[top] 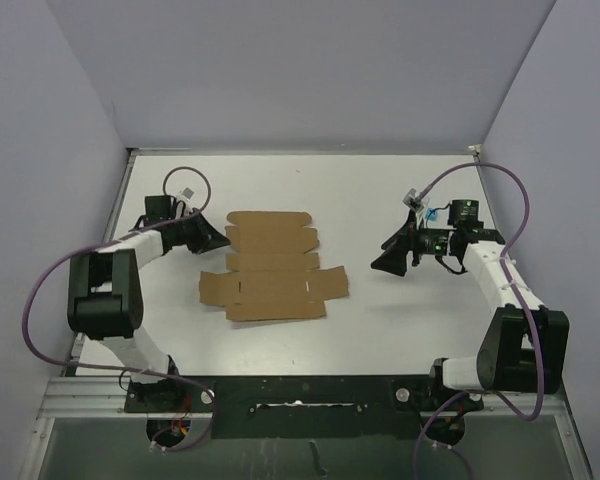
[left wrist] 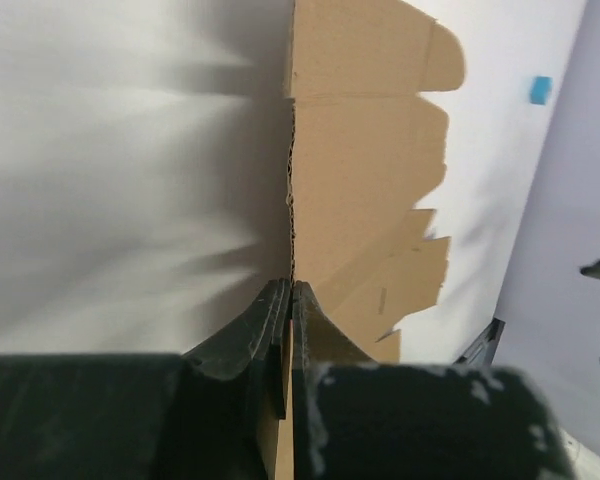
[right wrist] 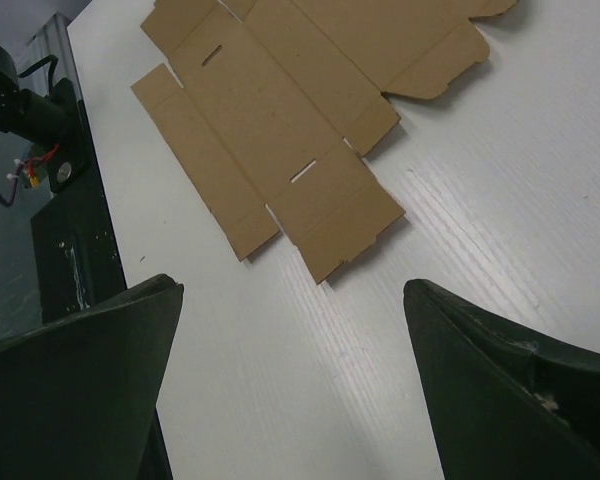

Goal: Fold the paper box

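Observation:
The paper box (top: 270,265) is a flat brown die-cut cardboard sheet with flaps and slits, lying unfolded on the white table (top: 380,190). My left gripper (top: 218,240) is at the sheet's left edge, shut on it. In the left wrist view the cardboard (left wrist: 370,150) runs edge-on between the closed fingers of the left gripper (left wrist: 293,285). My right gripper (top: 390,262) hangs to the right of the sheet, open and holding nothing. In the right wrist view the right gripper (right wrist: 290,290) has bare table between its fingers, and the sheet (right wrist: 280,110) lies beyond them.
Grey walls close in the table at the back and on both sides. A black metal rail (top: 280,400) runs along the near edge between the arm bases. A small blue object (left wrist: 540,90) shows at the far side in the left wrist view.

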